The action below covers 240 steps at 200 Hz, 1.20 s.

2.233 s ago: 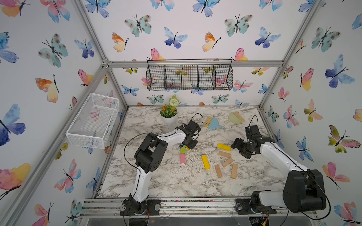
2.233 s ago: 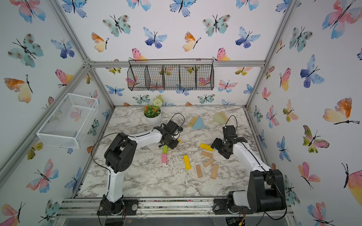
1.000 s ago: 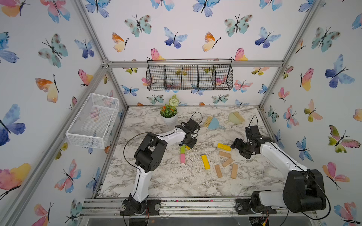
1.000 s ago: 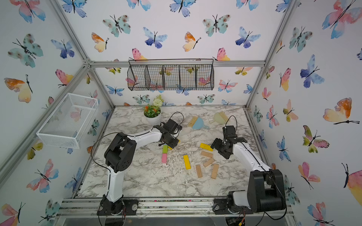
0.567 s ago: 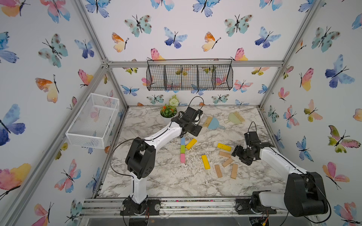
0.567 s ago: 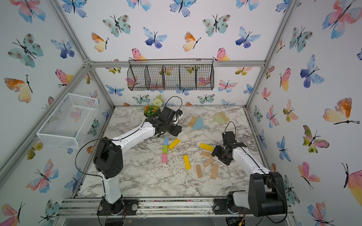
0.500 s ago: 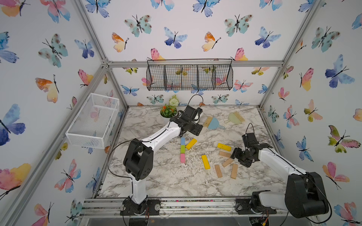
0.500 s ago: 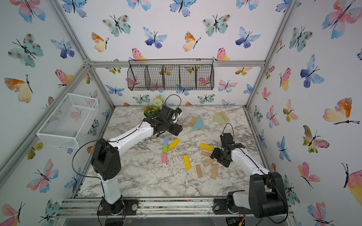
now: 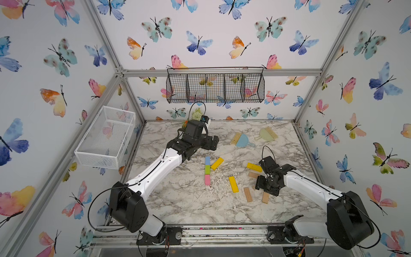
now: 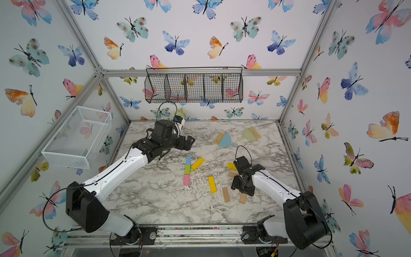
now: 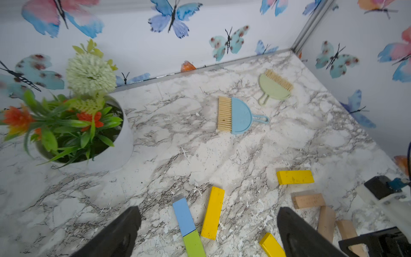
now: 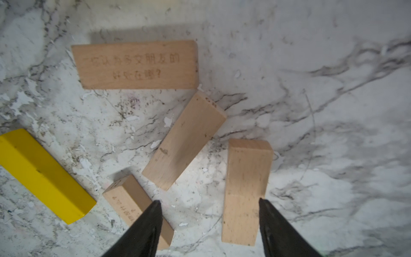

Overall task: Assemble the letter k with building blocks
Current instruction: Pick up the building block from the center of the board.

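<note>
- The left gripper (image 11: 208, 210) is being held up above the white marble tabletop (image 9: 178, 207), towards the back. Its fingers are being kept spread wide, with nothing between them.
- Roughly mid-table, a short blue wooden block (image 9: 207, 160), a short green wooden block (image 9: 207, 169) and a short pink wooden block (image 9: 207, 179) are being shown end to end in one straight line in both top views.
- A slanted yellow wooden bar (image 9: 217, 163) is being seen right beside the blue/green joint. Whether it's actually touching can't be told.
- A second yellow wooden bar (image 9: 233, 184) is being shown alone, off to the right of the pink one. A third yellow wooden bar (image 9: 254, 167) is being seen further back, near the right arm.
- The right gripper (image 12: 209, 201) is being held low over the plain tan bars, jaws being kept apart and nothing being pinched.
- In the right wrist view, an upright-looking tan wooden bar (image 12: 246, 189) is being framed mostly between the fingers, with one fingertip at its edge. Contact can't be told.
- A small tan wooden bar (image 12: 135, 207) is being partly covered by the other finger.
- A tan wooden bar with printed characters (image 12: 136, 64) and a diagonal tan wooden bar (image 12: 184, 142) are being shown just beyond.
- A blue dustpan with brush (image 9: 242, 140) and a green dustpan with brush (image 9: 266, 134) are being seen at the back, well apart from the blocks.
</note>
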Motion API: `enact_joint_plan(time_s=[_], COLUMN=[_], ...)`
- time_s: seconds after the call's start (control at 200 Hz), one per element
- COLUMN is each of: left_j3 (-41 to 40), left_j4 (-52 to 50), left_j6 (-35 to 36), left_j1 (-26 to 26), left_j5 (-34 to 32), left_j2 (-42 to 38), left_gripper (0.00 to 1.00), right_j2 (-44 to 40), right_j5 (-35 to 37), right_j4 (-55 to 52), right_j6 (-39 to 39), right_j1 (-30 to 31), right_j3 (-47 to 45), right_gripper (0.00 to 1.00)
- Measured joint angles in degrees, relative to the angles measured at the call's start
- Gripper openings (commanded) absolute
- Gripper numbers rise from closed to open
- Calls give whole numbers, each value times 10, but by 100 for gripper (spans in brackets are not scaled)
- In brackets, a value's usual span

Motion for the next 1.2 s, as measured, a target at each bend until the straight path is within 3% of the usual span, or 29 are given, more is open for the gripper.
enact_joint_plan(time_s=[0.145,0.42,0.526,1.066,1.201], left_j3=[-10,-46,-64,-76,-76], left_j4=[24,31,39,46,46], left_j6=[-29,-38,-38,-42,-42], left_j1=[27,31,36,43,43], left_j5=[14,41,44,44,44], left_j2=[-19,-20,-26,-35,-35], left_gripper=[99,100,100,98,98], right_j2=[-4,5,4,33,46], right_j5=[-1,-5,-3,19,21], right_j4=[1,14,15,7,6], right_j6=[14,29,32,24,7], right_j1=[0,0,0,4,4], right_j3=[-23,-63,-65,-52,-44], right_gripper=[70,67,60,60,54])
